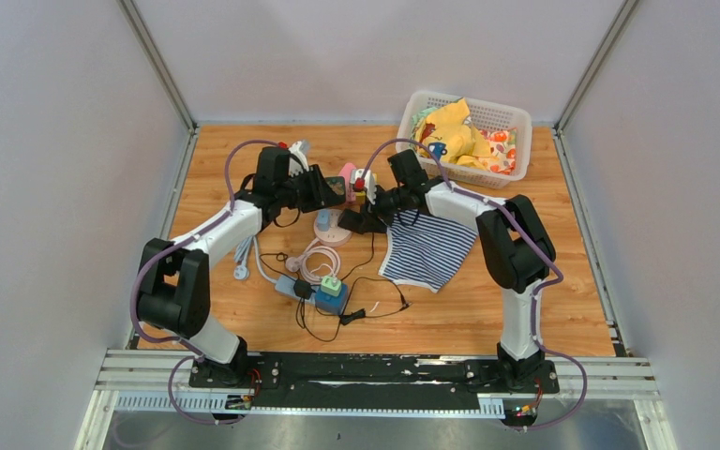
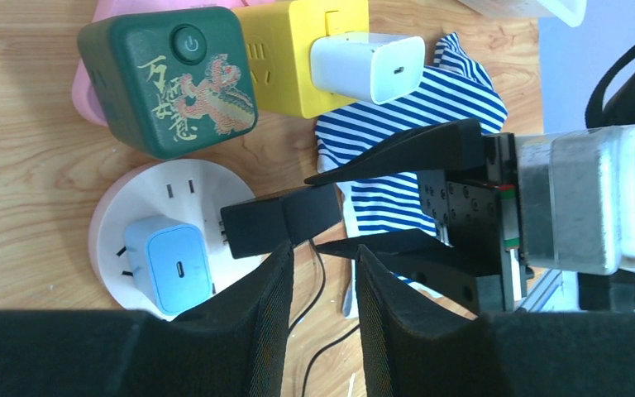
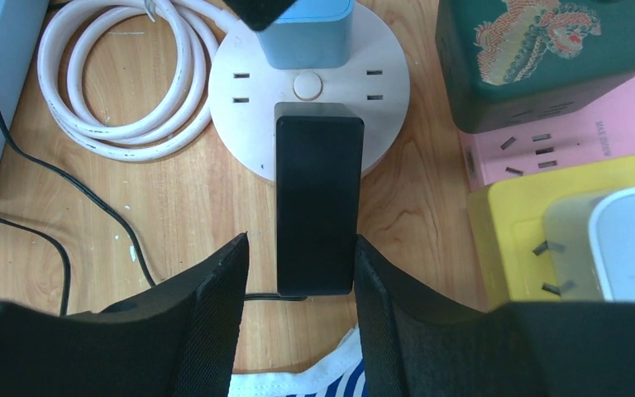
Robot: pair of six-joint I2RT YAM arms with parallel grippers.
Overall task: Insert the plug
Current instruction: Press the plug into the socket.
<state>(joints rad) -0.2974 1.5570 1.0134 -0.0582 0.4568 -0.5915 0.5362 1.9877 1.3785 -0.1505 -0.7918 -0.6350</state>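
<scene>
Wood table (image 1: 544,309): basket (image 1: 516,117), striped cloth (image 1: 428,251), round socket (image 3: 389,74), white cable coil (image 3: 124,83), black cables (image 1: 375,281).

The left arm (image 1: 230,225) and the right arm (image 1: 459,204) are built alike, with glossy black joints linked by smooth white shells. A thin purple cable (image 1: 229,173) loops along each one. Both bases are bolted to a black plate (image 1: 384,364) across the bottom of the overhead view. The fingers (image 2: 256,331) are matte black wedges with a ribbed inner face. At the right of the left wrist view is a silver motor block (image 2: 579,198).
</scene>
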